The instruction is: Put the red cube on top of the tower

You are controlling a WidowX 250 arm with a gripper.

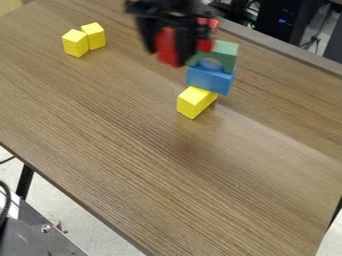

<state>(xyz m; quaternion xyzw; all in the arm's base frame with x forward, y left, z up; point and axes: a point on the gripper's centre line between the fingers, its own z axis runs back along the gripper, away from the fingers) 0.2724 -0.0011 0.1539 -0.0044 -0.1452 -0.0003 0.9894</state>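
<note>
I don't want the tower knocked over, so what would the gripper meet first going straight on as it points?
Probably the tabletop, picture-left of the tower; depth is unclear, so the gripper or its red cube might clip the tower first.

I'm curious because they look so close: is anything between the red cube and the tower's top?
Only the gripper's black right-hand finger stands between the red cube in the gripper and the tower, though another red piece appears on top.
</note>
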